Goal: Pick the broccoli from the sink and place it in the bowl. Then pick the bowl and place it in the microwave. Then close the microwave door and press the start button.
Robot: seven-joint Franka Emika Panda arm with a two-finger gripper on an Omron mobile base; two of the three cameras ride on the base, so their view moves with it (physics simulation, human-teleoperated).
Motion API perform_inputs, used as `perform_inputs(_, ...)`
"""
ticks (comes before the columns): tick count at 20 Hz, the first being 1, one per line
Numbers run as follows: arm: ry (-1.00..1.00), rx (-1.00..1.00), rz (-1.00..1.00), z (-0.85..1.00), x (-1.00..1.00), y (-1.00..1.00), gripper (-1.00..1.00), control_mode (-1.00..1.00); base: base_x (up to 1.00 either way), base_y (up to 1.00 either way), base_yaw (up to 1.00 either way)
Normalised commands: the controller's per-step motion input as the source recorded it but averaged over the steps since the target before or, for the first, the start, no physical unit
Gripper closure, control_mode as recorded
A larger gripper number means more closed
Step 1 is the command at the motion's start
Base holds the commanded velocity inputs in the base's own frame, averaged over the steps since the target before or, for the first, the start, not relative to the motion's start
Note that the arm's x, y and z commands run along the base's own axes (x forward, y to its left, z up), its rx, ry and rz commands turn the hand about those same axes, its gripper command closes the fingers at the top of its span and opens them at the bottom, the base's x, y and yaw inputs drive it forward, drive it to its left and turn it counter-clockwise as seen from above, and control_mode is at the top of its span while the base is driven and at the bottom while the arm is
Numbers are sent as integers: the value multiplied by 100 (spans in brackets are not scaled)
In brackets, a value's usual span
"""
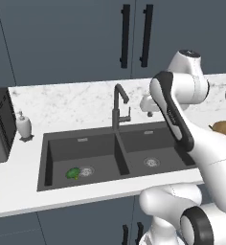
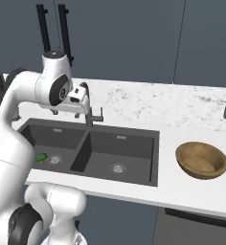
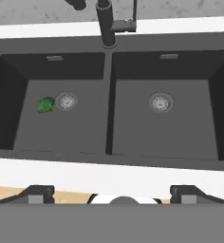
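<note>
Green broccoli point(image 3: 45, 105) sits beside the drain point(image 3: 66, 101); my wide-open, empty gripper point(image 3: 112, 193) could nudge it away.

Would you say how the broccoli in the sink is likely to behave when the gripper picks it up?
The broccoli looks small and bumpy, so probably light and easy to pinch. Its rounded shape may let it roll on the flat floor of the sink if nudged towards the drain.

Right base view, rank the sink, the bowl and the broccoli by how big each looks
1. sink, by far the largest.
2. bowl, much smaller than the sink.
3. broccoli, tiny and partly hidden behind the arm, so its full size is unsure.
</note>
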Motion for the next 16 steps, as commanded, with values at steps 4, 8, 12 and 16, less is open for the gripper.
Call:
perform_inputs(4,0,12,0,-15,-65,74,-100,-100,0,0,0)
perform_inputs(8,0,13,0,-22,-44,80,-100,-100,0,0,0)
perform_inputs(12,0,7,0,-42,3,95,-100,-100,0,0,0)
perform_inputs(16,0,0,0,-21,29,99,-100,-100,0,0,0)
